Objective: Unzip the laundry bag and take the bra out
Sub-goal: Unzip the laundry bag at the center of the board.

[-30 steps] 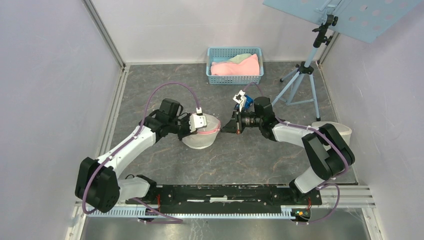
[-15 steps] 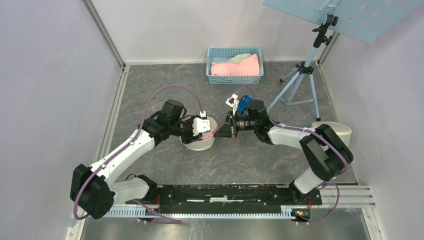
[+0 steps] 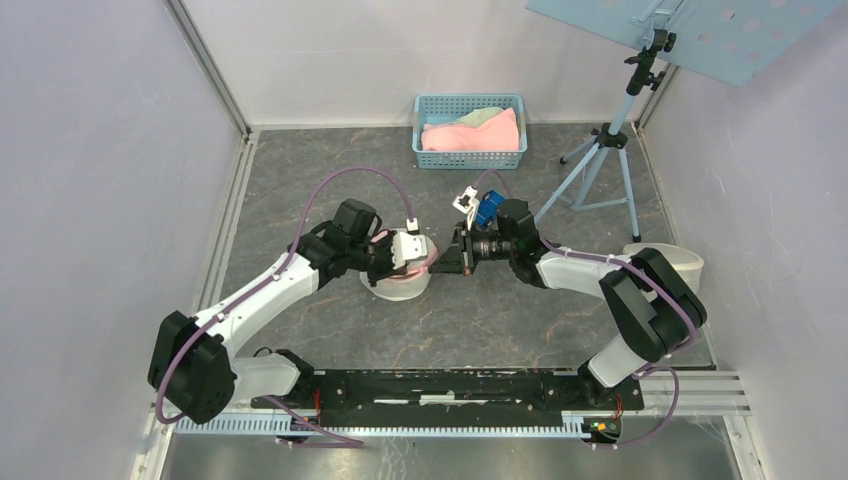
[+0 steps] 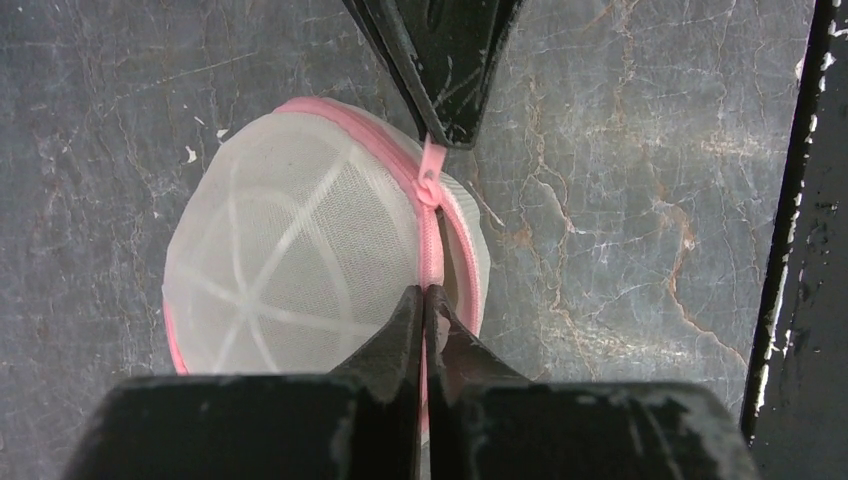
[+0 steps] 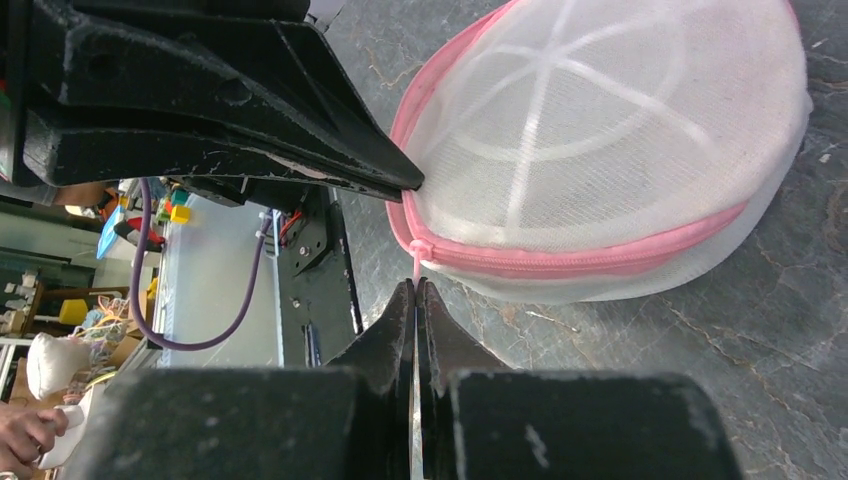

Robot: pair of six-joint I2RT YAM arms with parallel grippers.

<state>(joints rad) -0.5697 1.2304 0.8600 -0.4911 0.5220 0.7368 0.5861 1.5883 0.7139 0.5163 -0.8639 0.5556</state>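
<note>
The laundry bag point(image 3: 400, 278) is a white mesh dome with a pink zipper band, lying mid-table; it also shows in the left wrist view point(image 4: 300, 250) and the right wrist view point(image 5: 620, 140). My left gripper point(image 4: 425, 295) is shut on the pink zipper band at the bag's rim; from above it point(image 3: 412, 250) sits over the bag. My right gripper point(image 5: 415, 285) is shut on the pink zipper pull point(image 5: 416, 262) and from above point(image 3: 447, 257) it is at the bag's right side. The pull point(image 4: 431, 165) also shows in the left wrist view. The zipper is partly open. The bra is hidden.
A blue basket point(image 3: 470, 132) with pink and green cloth stands at the back. A tripod stand point(image 3: 605, 150) is at the back right. A white tub point(image 3: 690, 262) sits at the right wall. A black rail point(image 3: 450, 385) runs along the near edge.
Both grippers have closed in on the bag: the right gripper moved left to the zipper pull, the left gripper shifted right over the rim. The bag looks about the same size.
</note>
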